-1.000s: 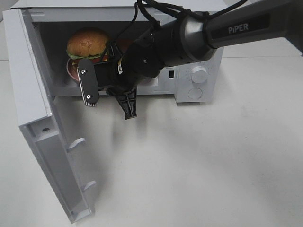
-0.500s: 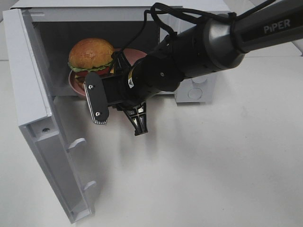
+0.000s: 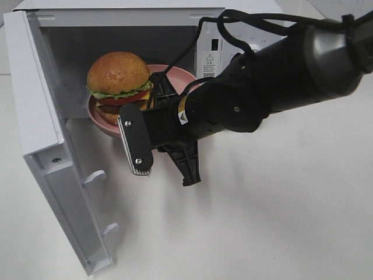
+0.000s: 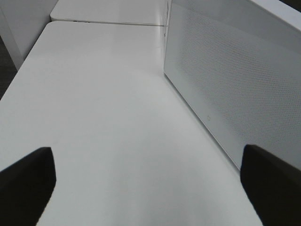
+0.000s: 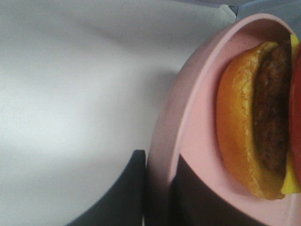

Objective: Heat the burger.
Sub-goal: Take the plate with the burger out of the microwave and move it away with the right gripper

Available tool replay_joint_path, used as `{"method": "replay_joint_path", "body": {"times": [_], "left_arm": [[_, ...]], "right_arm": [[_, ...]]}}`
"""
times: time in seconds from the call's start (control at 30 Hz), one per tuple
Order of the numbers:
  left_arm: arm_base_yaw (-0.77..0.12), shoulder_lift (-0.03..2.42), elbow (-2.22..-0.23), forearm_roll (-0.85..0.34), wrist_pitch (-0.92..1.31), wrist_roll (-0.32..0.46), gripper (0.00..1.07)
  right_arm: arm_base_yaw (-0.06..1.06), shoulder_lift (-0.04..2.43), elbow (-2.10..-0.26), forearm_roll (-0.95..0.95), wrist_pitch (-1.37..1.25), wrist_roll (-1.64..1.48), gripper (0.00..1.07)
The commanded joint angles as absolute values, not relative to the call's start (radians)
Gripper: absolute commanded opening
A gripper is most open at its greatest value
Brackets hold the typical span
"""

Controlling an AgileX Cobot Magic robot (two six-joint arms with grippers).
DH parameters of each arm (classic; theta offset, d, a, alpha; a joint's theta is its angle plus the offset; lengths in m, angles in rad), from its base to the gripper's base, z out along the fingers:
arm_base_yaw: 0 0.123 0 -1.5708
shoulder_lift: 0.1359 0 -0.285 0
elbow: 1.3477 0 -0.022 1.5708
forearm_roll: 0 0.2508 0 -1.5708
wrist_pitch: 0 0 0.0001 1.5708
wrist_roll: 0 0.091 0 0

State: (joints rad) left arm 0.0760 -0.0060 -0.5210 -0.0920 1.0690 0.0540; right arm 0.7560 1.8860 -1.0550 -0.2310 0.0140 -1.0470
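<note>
Fingers of your right gripper (image 5: pixel 157 188) pinch the pink plate (image 3: pixel 180 76) rim, burger (image 3: pixel 119 81) sitting at the open microwave (image 3: pixel 35 81) mouth, left fingers (image 4: pixel 28 176) spread idle; drawing the plate clear and setting it on the table remain.

- A plain white surface (image 3: pixel 280 204) carries everything.
- A white microwave (image 3: pixel 116 11) stands on it toward the far left corner, its door (image 3: pixel 52 175) swung open and reaching toward the near edge.
- A second white surface (image 4: pixel 108 12) adjoins it along a seam in the left wrist view.
</note>
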Motion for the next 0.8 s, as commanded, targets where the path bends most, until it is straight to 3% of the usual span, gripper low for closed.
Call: {"method": "replay_joint_path", "body": {"times": [0.03,0.8], "left_arm": [[0.077,-0.021,-0.518,-0.093,1.071,0.052,1.0],[0.077,-0.021,-0.518,-0.093,1.071,0.052,1.0]], "right_arm": [[0.759,1.82,-1.015,-0.242,-0.065,-1.045,0.0],[0.759,1.505,-0.662,-0.243,-0.092,-1.045,0.0]]}}
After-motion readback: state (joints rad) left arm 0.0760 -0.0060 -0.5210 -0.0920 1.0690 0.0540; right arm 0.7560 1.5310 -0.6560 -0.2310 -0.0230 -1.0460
